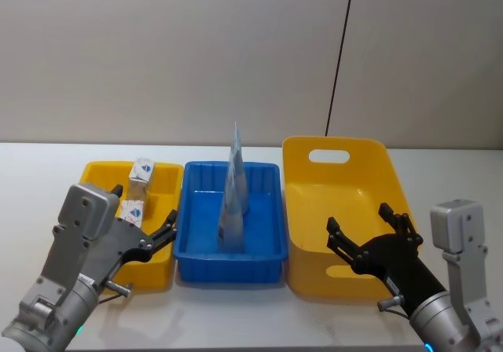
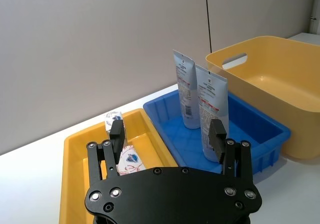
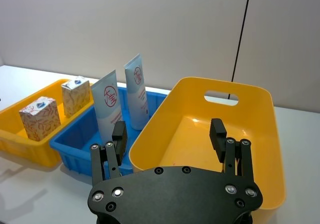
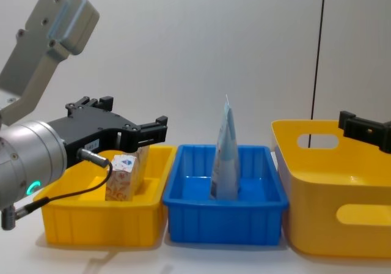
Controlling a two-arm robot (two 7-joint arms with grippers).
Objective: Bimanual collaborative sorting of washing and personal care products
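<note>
fingers (image 2: 116, 136) wide on left gripper (image 2: 166, 129) and right gripper (image 3: 168, 130); pale-blue tapered tubes (image 3: 111, 106) stand upright.

L gripper (image 1: 168, 232): jaws spread; 2 boxes (image 1: 132, 210) just ahead in sm. bin (image 1: 102, 170), gap betw. them.
To its right: 2 tubes (image 1: 234, 199) upright mid blue bin (image 1: 267, 269); floor free alongside.
R gripper (image 1: 363, 225): jaws spread; big bin (image 1: 314, 277) floor below, bare.

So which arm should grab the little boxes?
Left, probably. The left gripper hangs open at the small yellow bin holding the boxes; the right gripper sits over the big bin.
</note>
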